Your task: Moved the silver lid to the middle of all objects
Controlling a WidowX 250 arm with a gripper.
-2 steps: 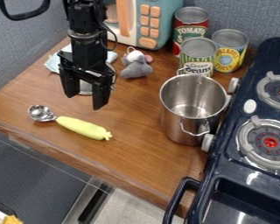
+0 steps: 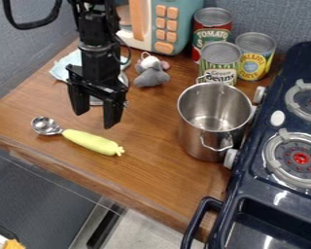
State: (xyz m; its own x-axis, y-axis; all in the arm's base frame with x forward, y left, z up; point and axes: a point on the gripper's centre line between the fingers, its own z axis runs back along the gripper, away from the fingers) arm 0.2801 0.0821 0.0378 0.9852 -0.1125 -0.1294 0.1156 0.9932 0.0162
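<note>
Because the spoon (image 2: 91, 141) lies near the gripper (image 2: 95, 117), a low sweep could knock it askew. The cloth (image 2: 60, 71) might drag along if it is caught under the lid (image 2: 95, 101); I can't tell whether they touch. The lid is on the table, partly hidden behind the gripper, whose fingers are apart; closing short of it would miss. Farther right, a wide swing could bump the mouse (image 2: 151, 77) or pot (image 2: 213, 116).

3 cans (image 2: 219, 68), steel pot (image 2: 213, 119), yellow-handled scoop (image 2: 93, 142), plush mouse (image 2: 151, 74), navy stove (image 2: 275, 194)
</note>
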